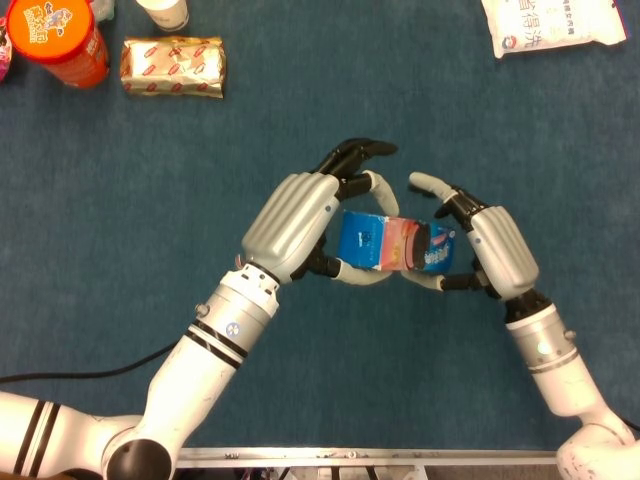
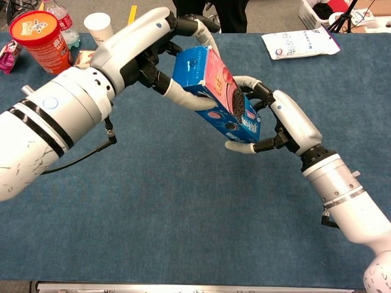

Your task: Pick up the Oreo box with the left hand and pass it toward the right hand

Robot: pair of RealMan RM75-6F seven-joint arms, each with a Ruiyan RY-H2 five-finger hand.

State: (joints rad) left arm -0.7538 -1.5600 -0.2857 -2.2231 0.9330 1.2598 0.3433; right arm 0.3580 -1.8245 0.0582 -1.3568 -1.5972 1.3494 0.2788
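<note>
You've got the blue-and-pink cardboard Oreo box (image 2: 215, 91) gripped in the left robot hand (image 1: 292, 222), lifted off the blue bench (image 2: 183, 207) and tilted w/ its lower end offered. Right robot hand (image 2: 287, 125) cups that end, fingers open either side of it, not yet closed; firm grip? Not yet.

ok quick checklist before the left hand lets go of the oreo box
1. Left hand grips the Oreo box: ok.
2. Right hand has fingers either side of the box's far end: ok.
3. Right hand's grip firm enough to hold alone: not ok, not closed on it yet.
4. Box held above the table: ok.
5. Box level: not ok, it tilts down toward the right hand.
6. Gold packet and orange tub far from the handover: ok.
</note>
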